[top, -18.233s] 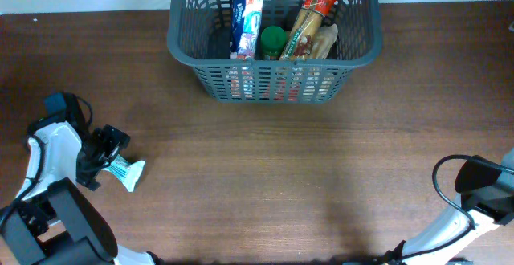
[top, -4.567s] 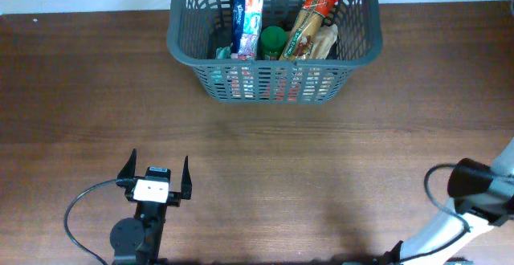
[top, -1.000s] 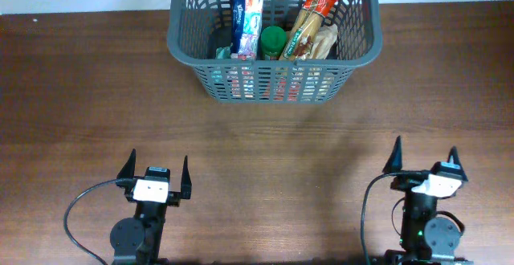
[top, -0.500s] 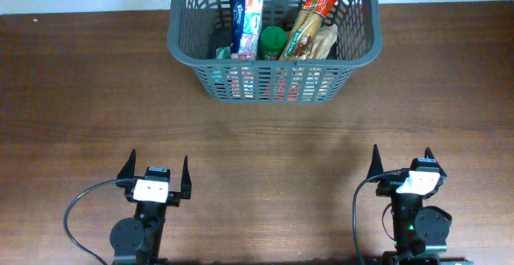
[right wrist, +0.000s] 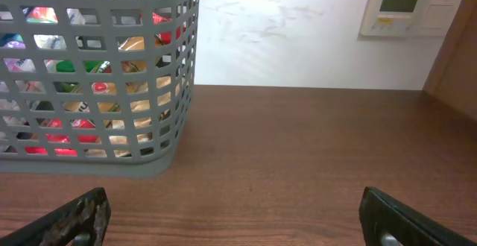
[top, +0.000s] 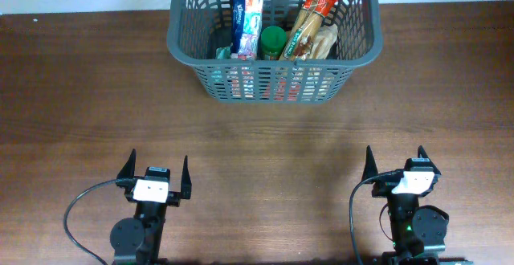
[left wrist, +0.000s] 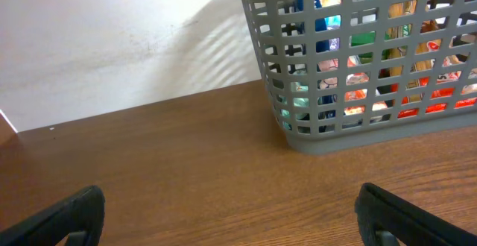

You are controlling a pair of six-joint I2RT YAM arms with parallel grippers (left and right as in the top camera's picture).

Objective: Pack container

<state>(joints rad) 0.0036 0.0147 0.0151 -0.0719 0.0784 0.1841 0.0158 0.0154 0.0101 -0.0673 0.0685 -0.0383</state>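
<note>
change: right gripper (top: 394, 156) has slid in to the near edge of the desk (top: 257, 144), right side; jaws wide, empty | left gripper (top: 158, 165): moved too, near edge left, wide, empty | basket (top: 273, 82): far edge, middle, holding packets (top: 247, 20) | judgement: packing looks finished

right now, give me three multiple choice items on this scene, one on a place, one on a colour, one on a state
1. Where does the container stand?
A. between the two arms
B. at the far edge of the table, about midway across
C. at the table's left edge

2. What colour is the round cap inside it?
A. white
B. yellow
C. green

3. How are the left pincer and the right pincer?
A. both open and empty
B. both shut
C. left shut on a packet

Key: 1 B, the overhead view shows it against the far edge. 2 C, it shows green beside the blue box. 3 A, each stands spread wide with nothing between.
</note>
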